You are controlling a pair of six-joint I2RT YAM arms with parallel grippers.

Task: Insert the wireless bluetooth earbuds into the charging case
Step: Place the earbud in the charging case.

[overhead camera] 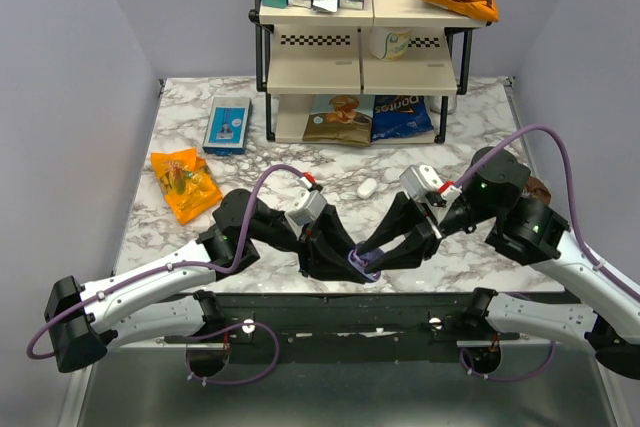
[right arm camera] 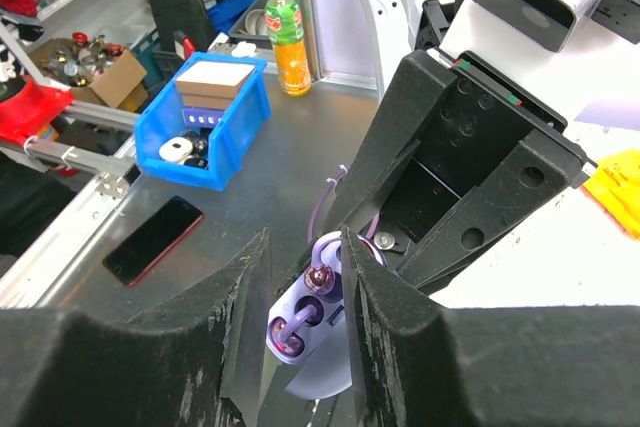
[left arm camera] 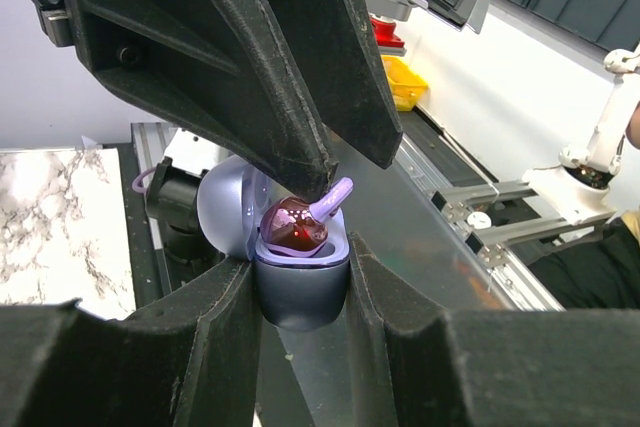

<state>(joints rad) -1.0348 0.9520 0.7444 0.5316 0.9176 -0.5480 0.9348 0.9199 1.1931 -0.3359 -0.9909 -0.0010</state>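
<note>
My left gripper [overhead camera: 340, 255] [left arm camera: 300, 265] is shut on the lavender-blue charging case [overhead camera: 362, 267] [left arm camera: 298, 297] and holds it upright over the table's front edge, with the lid [left arm camera: 222, 209] swung open. One earbud [right arm camera: 287, 332] sits in its well. The other earbud [right arm camera: 320, 276] [left arm camera: 297, 226] lies at the second well, its lavender stem [left arm camera: 336, 195] poking up. My right gripper [overhead camera: 380, 253] [right arm camera: 306, 237] reaches in from the right, about level, with its fingertips over the case. Its jaws are a narrow gap apart, and only one fingertip [left arm camera: 322, 175] touches that earbud.
A white oval case [overhead camera: 367, 188] lies mid-table. An orange snack bag [overhead camera: 184, 183] and a blue box [overhead camera: 227, 125] lie at the left. A shelf rack [overhead camera: 360, 42] with snack bags stands at the back. A blue bin [right arm camera: 200, 117] sits below the table edge.
</note>
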